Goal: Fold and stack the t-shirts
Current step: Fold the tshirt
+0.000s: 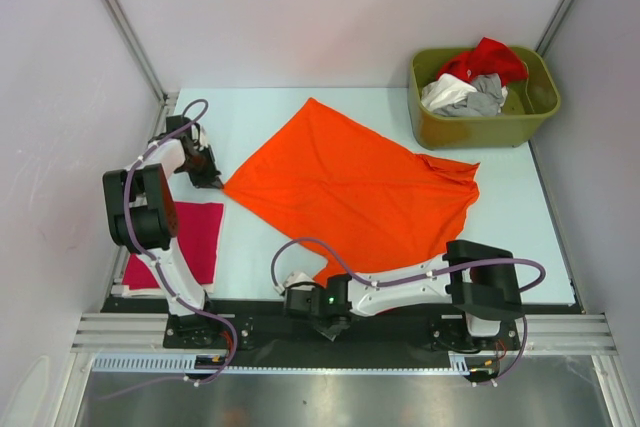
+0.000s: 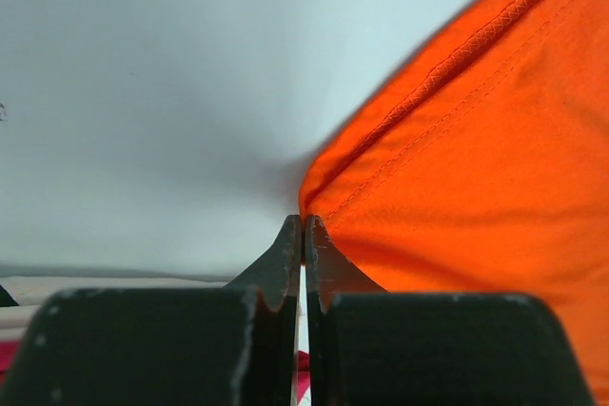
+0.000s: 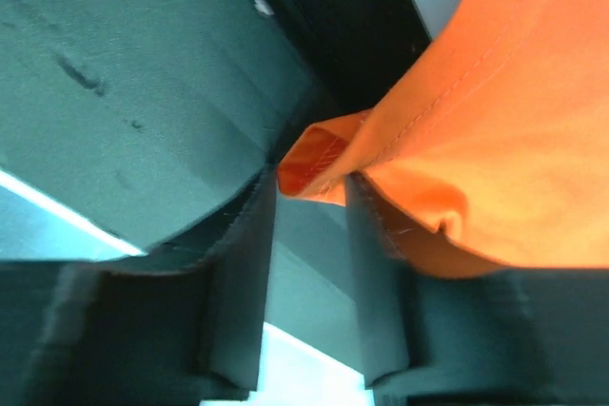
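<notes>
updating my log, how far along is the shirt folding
Done: magenta-red t-shirt lies folded at the near left. In hand: orange t-shirt spread out, left tool shut on its left corner, right tool open around its near hem. Left: red, white and grey t-shirts in the bin, then stacking.

The space is closed in by plain pale walls: a back wall [image 1: 330, 7], a left side panel [image 1: 50, 97] and a right side panel [image 1: 600, 117], which are joined at the corners by slanting aluminium posts [image 1: 120, 22]. A pale blue-white tabletop [image 1: 250, 117] is laid across the enclosure and is bordered at its near edge by a black strip [image 1: 555, 309] and ribbed aluminium rails [image 1: 120, 332], below which a brushed metal sheet [image 1: 330, 397] is seen. Everything is lit softly and evenly, and only faint shadows are cast on the tabletop.
</notes>
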`<state>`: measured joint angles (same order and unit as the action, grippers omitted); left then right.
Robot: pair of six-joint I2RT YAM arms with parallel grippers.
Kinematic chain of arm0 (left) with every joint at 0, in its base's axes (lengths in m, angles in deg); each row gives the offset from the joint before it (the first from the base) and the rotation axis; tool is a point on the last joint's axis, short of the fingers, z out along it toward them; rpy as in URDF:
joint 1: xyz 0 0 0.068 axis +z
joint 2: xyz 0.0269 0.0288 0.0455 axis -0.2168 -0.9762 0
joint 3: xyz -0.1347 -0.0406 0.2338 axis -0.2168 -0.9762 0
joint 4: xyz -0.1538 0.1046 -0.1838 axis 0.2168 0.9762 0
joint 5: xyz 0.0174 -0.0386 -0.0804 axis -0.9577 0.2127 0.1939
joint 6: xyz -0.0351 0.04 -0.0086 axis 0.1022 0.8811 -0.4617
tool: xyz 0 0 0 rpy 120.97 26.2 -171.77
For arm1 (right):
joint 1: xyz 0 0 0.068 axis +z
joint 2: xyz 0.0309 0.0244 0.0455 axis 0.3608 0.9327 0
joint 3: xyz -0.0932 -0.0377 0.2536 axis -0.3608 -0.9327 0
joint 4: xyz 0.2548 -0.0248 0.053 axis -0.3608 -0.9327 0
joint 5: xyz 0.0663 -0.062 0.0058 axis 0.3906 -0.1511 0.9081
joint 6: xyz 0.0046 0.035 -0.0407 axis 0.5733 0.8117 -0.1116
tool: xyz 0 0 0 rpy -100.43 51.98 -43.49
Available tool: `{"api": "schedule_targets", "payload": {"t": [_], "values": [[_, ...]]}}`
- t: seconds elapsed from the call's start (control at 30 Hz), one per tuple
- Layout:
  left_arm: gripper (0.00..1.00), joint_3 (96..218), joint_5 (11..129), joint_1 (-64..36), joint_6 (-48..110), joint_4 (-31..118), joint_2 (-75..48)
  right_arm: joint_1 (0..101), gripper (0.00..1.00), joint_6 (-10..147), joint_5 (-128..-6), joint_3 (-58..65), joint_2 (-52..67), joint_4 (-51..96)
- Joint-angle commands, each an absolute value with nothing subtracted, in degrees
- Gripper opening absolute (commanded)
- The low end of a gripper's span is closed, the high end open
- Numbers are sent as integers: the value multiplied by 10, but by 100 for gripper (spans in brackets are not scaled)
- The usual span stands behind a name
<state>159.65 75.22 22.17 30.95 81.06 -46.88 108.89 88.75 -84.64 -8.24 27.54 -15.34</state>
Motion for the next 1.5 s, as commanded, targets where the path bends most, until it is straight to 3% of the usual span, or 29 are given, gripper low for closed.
{"api": "schedule_targets", "payload": {"t": [0.0, 0.17, 0.2, 0.27, 0.63, 1.03, 1.47], "values": [[0, 1595, 763, 229, 308, 798, -444, 1088, 32, 887, -854, -69, 287, -146], [0, 1593, 766, 229, 306, 796, -448, 1088, 17, 913, -887, -76, 247, -179], [0, 1592, 765, 230, 305, 795, -448, 1089, 7, 916, -892, -75, 236, -186], [0, 1592, 766, 229, 305, 794, -449, 1088, 0, 923, -899, -68, 198, -200], [0, 1605, 784, 230, 286, 796, -442, 1018, 0, 915, -826, -38, 45, -303], [0, 1660, 819, 212, 235, 801, -452, 755, 0, 856, -706, -112, -106, -304], [0, 1818, 811, 187, 198, 849, -526, 519, 0, 734, -596, -122, -131, -336]]}}
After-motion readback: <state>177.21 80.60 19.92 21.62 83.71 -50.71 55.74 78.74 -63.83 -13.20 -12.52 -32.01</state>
